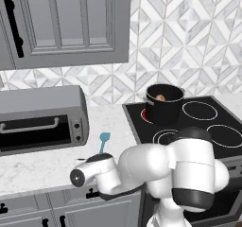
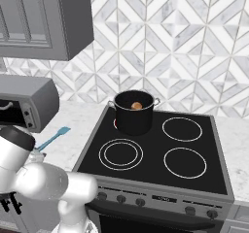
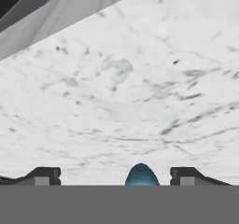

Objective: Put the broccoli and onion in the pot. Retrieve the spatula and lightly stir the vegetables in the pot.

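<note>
The light-blue spatula lies on the white marble counter left of the stove. In the hand view the rounded end of its handle rises between the two dark fingertips of my gripper. The jaws stand wide apart on either side of it, open and not touching it. The black pot stands on the stove's back left burner, with the orange-brown onion inside. The broccoli is hidden.
A grey toaster oven sits on the counter to the left of the spatula. The black stove top has three bare burners. Grey wall cabinets hang above the counter.
</note>
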